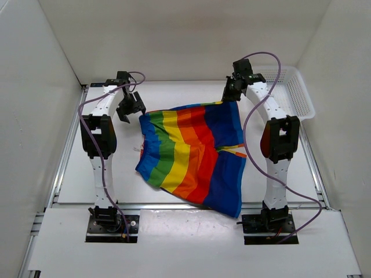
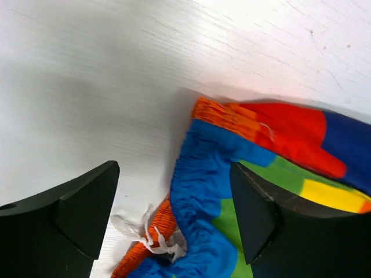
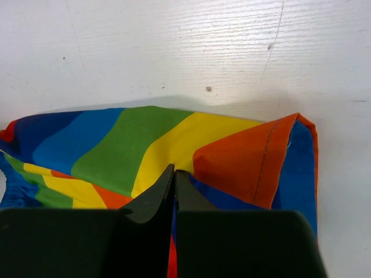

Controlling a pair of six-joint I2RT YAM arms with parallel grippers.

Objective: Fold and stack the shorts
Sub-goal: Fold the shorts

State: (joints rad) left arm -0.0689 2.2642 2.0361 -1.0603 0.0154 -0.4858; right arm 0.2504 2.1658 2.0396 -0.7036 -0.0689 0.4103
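Nearest, by the arm bases, one lower corner of the shorts (image 1: 194, 156) reaches the front edge of the white bench (image 1: 75, 174). The garment lies spread and slightly askew across the middle of the bench. It is soft, limp cloth in wide bands that run blue, green, yellow, orange, red and dark blue from left to right. A split between the two legs shows on its right side.

Farther back on the left, the left gripper (image 1: 130, 110) hangs over the garment's far left corner with its jaws spread wide. The dark, wedge-shaped fingers (image 2: 87, 208) straddle the gathered, puckered elastic waistband (image 2: 194, 191), where a knotted white drawstring (image 2: 148, 234) lies. Whether they touch the cloth cannot be told.

At the far right corner, the right gripper (image 1: 232, 92) has its jaws pressed together on a fold of the fabric, beside an orange panel with a stitched hem.

Beyond it, in the far right corner, sits a white plastic mesh basket (image 1: 295, 87).
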